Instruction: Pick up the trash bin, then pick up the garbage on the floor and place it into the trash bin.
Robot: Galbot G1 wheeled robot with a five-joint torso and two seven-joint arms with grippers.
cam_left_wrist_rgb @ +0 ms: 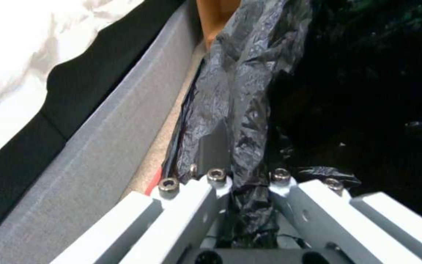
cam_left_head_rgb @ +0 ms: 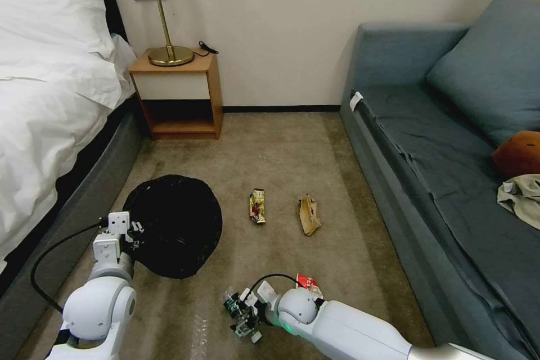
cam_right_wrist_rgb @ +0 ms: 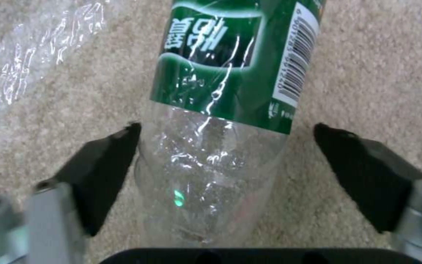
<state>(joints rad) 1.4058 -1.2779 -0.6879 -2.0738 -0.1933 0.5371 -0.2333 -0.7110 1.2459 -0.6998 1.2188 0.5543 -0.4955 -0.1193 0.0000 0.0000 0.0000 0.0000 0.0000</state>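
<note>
While the bin is held at the left: left gripper has its jaws clenched on the crinkly black liner at the rim of the trash bin, close beside the bed
Bin handling: probably light; the thin bag is slippery and could slide off the rim, so a grip through liner and wall looks safer
Bottle: clear bottle with a green label lies on the carpet between the spread jaws of the right gripper, not yet gripped
Bottle handling: likely empty, light, smooth and easily crushed; take it across the clear body below the label
Other garbage: red-white wrapper by the right arm, gold-brown wrapper and crumpled brown paper farther ahead, all flimsy
Room: open carpet in the middle, with the bed frame and sofa edging it on either side
</note>
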